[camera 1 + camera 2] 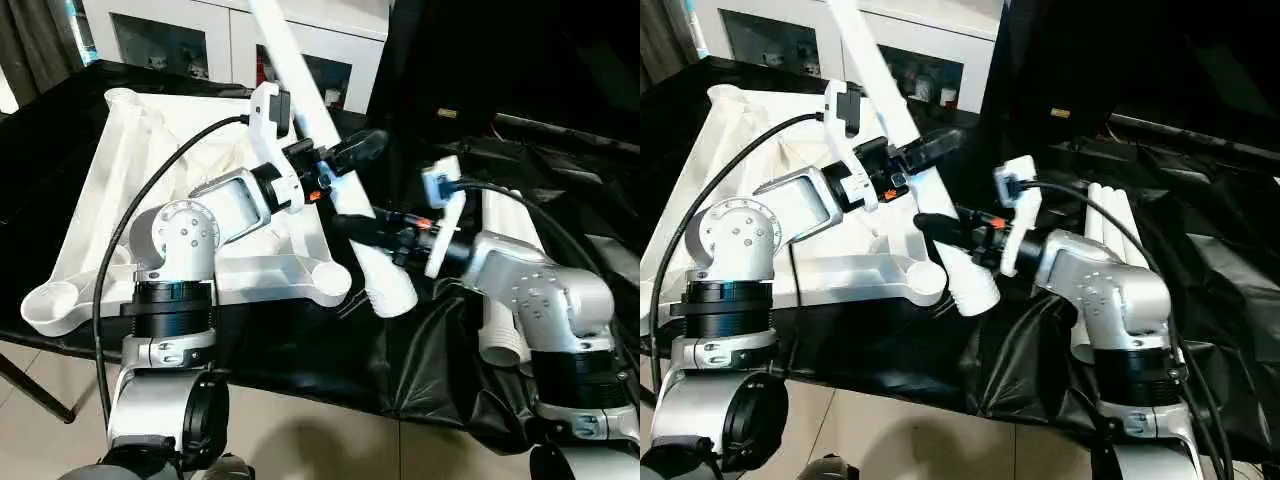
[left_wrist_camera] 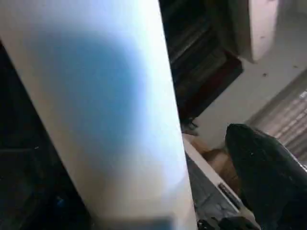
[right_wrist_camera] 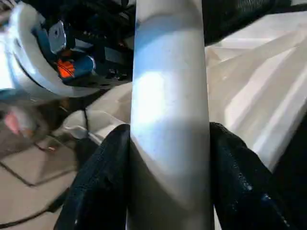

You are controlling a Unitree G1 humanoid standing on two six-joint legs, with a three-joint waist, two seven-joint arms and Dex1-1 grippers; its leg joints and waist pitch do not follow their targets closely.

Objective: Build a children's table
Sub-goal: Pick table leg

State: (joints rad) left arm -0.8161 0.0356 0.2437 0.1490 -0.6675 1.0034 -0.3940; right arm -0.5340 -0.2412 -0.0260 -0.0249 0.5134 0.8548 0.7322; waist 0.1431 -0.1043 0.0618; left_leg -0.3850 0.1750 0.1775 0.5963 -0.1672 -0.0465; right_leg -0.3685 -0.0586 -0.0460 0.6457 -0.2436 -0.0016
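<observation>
Clamped across the lower part of a long white tapered plastic table leg [image 1: 330,130], the right gripper [image 1: 372,232] has one black finger on each side of the tube, as the right wrist view shows with the fingers [image 3: 103,182] pressed against its sides. Below this grip the leg's ribbed wide end hangs free, just off the near corner socket of the white plastic tabletop [image 1: 120,220], which lies upside down on the black-covered work surface [image 1: 300,350] with its ribbed underside facing up. Above the right gripper, the left gripper [image 1: 350,160] sits at the same leg higher up, its black fingers spread wide with the tube between them; one finger [image 2: 261,167] stands apart from the leg's surface. From there the leg slants up and away toward a white cabinet with glass doors [image 1: 230,40]. More white tubular legs [image 1: 505,270] lie on the black cover beside the right forearm.
</observation>
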